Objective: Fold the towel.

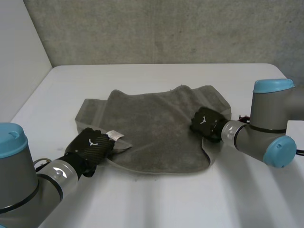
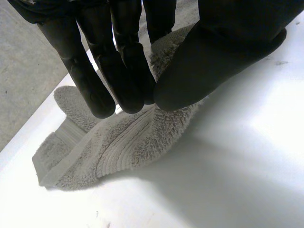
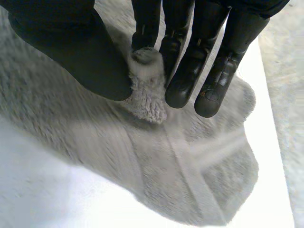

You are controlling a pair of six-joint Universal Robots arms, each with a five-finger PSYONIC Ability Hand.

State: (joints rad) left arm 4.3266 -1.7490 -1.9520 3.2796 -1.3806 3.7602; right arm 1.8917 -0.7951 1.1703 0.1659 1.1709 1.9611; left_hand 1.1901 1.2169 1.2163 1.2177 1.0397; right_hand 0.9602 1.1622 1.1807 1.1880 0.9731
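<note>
- Where the towel (image 1: 156, 133) lies, mid-surface between the two arms, it is rumpled and irregular in outline, not squared; its far-left part is doubled over.
- Material: grey terry with a short looped pile. A flat ribbed woven band (image 2: 121, 152) runs near the hem, seen also in the right wrist view (image 3: 185, 171).
- Label: a small white tag (image 1: 114, 135) sits at the near-left corner; no writing is readable on it.
- Left hand (image 1: 90, 145): at the near-left corner, fingers (image 2: 128, 71) and thumb clamped together on the towel's edge.
- Right hand (image 1: 205, 121): at the right edge, fingers (image 3: 183, 71) and thumb pinching a gathered fold of the towel.
- Surface (image 1: 156, 199): white and smooth, with open room on every side of the towel, widest along the near edge.
- Grey rough wall (image 1: 156, 28) stands behind the far edge.
</note>
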